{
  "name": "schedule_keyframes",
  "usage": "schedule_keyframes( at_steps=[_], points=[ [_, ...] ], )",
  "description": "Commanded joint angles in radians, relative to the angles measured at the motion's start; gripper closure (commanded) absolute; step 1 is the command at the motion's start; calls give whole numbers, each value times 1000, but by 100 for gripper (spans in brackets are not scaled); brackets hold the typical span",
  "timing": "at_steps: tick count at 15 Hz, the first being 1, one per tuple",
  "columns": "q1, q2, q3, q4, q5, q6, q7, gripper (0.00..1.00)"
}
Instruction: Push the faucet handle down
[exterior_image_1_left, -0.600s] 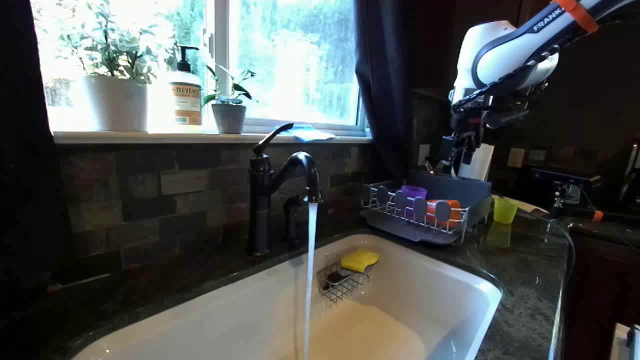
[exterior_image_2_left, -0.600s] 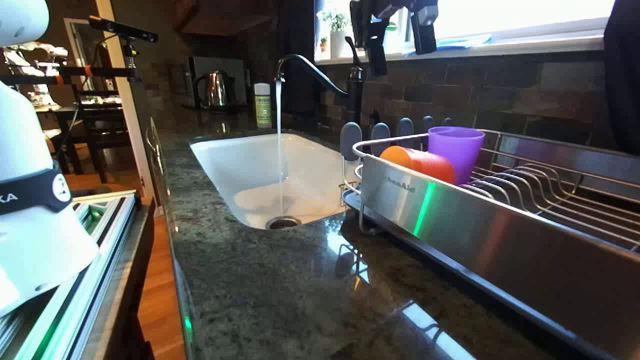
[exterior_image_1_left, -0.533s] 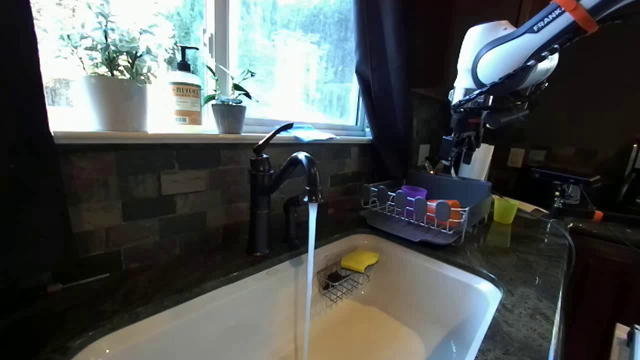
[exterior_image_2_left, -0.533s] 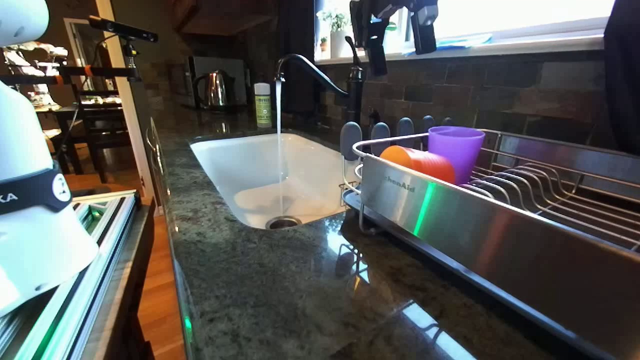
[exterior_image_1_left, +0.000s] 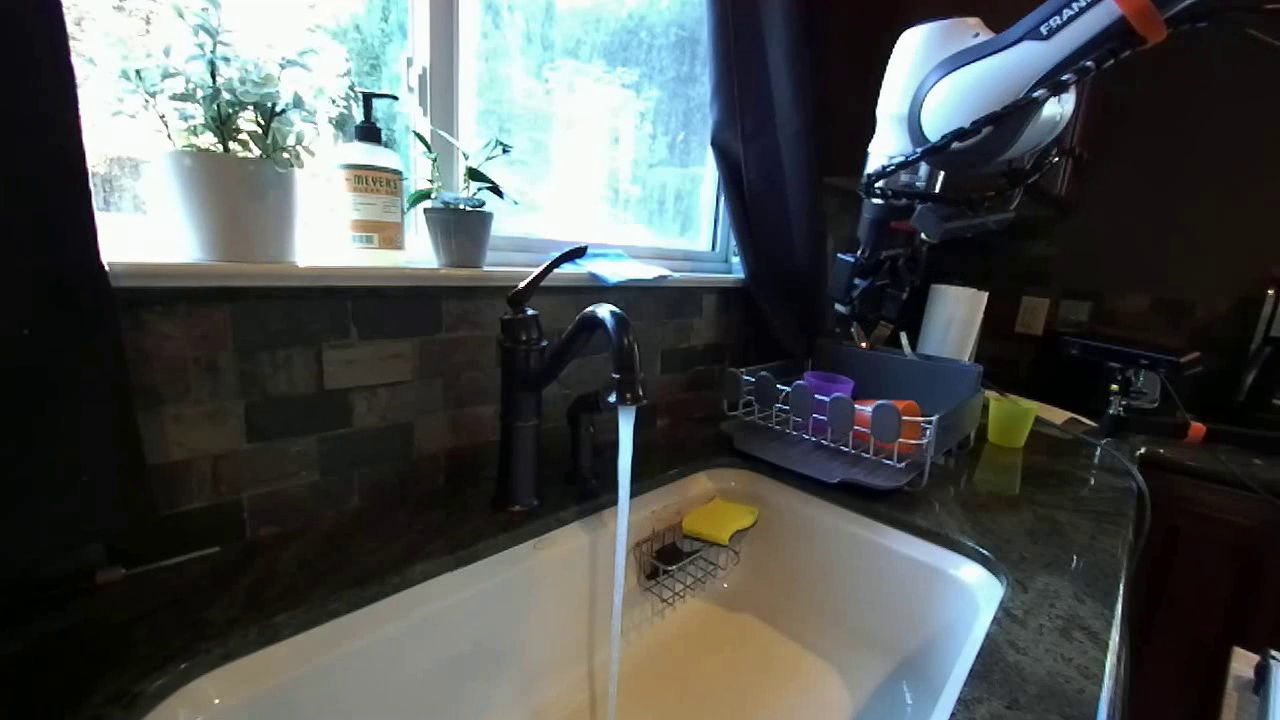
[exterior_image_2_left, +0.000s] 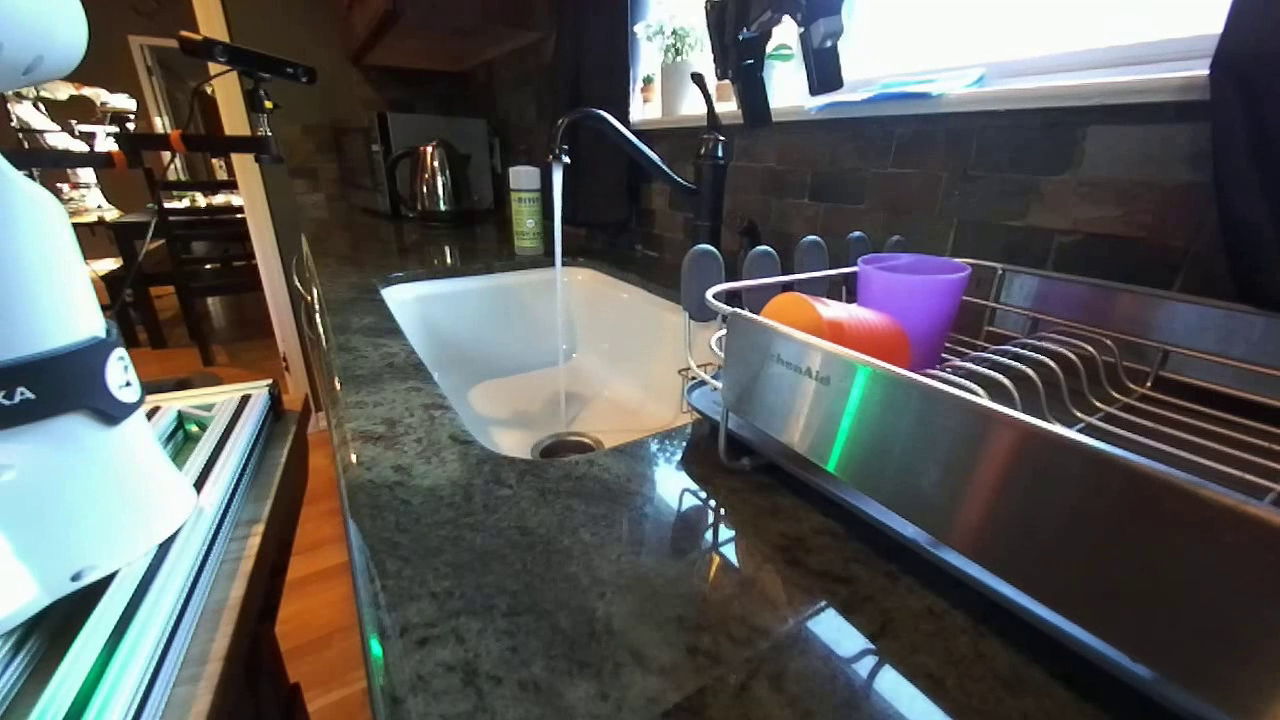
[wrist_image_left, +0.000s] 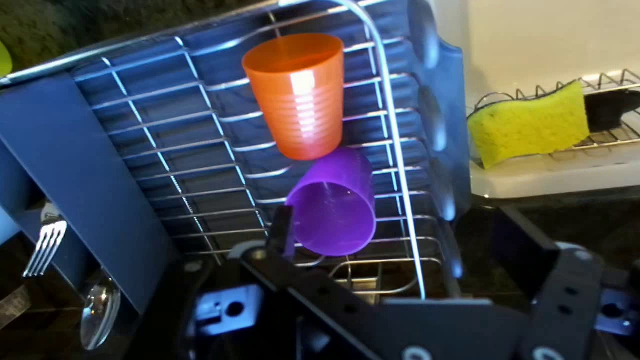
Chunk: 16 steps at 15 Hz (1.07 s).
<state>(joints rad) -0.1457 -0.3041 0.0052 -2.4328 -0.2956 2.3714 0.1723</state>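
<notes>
The faucet handle (exterior_image_1_left: 545, 276) is a slim dark lever, angled upward atop the dark faucet body (exterior_image_1_left: 519, 410). It also shows in an exterior view (exterior_image_2_left: 706, 102). Water runs from the curved spout (exterior_image_1_left: 610, 330) into the sink. My gripper (exterior_image_2_left: 790, 97) is open and empty, with its fingers spread. In an exterior view it hangs well to the right of the faucet, above the dish rack (exterior_image_1_left: 890, 377). The wrist view shows the open fingers (wrist_image_left: 400, 227) over the rack; the faucet handle is out of that view.
The rack holds a purple cup (wrist_image_left: 332, 210) and an orange cup (wrist_image_left: 300, 97). A yellow sponge (exterior_image_1_left: 720, 520) sits in a wire caddy inside the white sink (exterior_image_1_left: 850, 560). The window sill (exterior_image_1_left: 400, 273) behind the faucet holds plants and a soap bottle (exterior_image_1_left: 371, 195).
The arm and gripper have moved left and a little upward in both exterior views. The fingers stay apart. The faucet handle and the running water look the same.
</notes>
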Motion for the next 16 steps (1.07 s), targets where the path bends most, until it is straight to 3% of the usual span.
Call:
schedule_keyframes(
  at_steps=[1, 3, 8, 12, 16],
  points=[
    [13, 5, 0, 9, 2, -2, 9, 0],
    [13, 11, 0, 15, 4, -2, 12, 0],
    [99, 88, 140, 117, 164, 14, 405, 0],
    [158, 221, 243, 303, 128, 9, 674, 0],
    [196, 338, 221, 495, 101, -19, 834, 0]
  ],
)
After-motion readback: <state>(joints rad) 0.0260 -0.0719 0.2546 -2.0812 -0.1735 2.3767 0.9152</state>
